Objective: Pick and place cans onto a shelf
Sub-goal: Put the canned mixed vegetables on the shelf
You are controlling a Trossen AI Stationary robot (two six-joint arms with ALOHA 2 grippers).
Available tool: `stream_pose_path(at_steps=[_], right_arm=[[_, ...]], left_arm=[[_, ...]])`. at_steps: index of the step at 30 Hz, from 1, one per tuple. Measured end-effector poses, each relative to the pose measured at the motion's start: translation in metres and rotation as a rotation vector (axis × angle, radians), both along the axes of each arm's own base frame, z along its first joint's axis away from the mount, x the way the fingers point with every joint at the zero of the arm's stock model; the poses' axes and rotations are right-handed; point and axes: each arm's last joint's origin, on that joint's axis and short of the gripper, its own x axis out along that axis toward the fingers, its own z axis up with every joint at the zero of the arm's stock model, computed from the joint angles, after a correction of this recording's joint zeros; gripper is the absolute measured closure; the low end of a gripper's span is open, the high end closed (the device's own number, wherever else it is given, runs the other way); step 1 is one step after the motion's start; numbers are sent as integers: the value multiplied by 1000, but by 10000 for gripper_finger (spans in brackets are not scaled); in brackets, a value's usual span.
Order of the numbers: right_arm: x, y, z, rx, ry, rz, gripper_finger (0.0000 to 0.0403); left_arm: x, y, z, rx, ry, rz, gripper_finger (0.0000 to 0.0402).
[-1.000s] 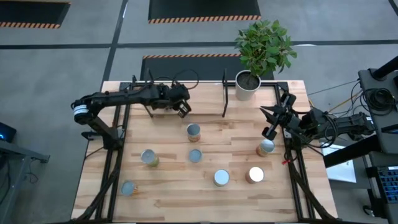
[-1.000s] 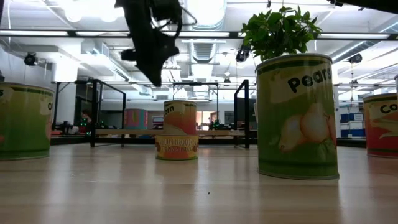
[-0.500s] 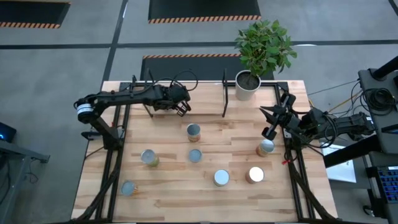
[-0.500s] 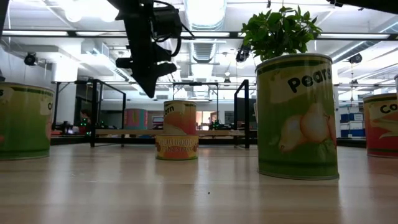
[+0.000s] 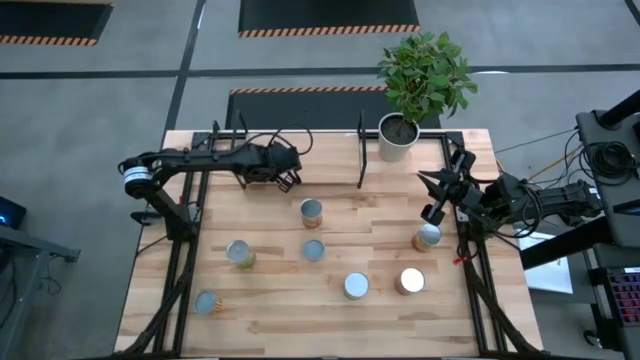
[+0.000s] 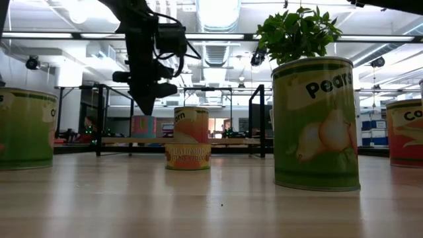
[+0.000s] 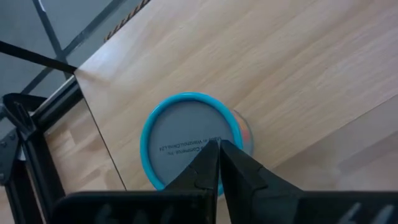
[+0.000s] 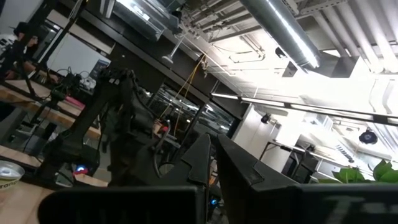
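We see left gripper [image 5: 287,178] lowering over shelf [image 5: 300,135], fingers closed, empty; blue-rimmed can [image 7: 189,140] stands on shelf board below it. One placed; seven cans wait on worktop [image 5: 270,300]. Right gripper [image 5: 432,208] parked at 3 o'clock, fingers together.

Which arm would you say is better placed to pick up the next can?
Probably the right: its tool is raised high above the right edge of the table, while the left tool is over the shelf, above a blue-rimmed can already there.
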Motion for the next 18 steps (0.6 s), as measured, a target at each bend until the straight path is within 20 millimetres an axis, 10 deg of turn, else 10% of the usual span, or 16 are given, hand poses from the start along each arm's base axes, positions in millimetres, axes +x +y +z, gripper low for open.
stream_pose_path(at_steps=[18], right_arm=[[0, 0, 0, -1, 0, 0, 385]], left_arm=[[-5, -2, -2, -10, 18, 37, 401]])
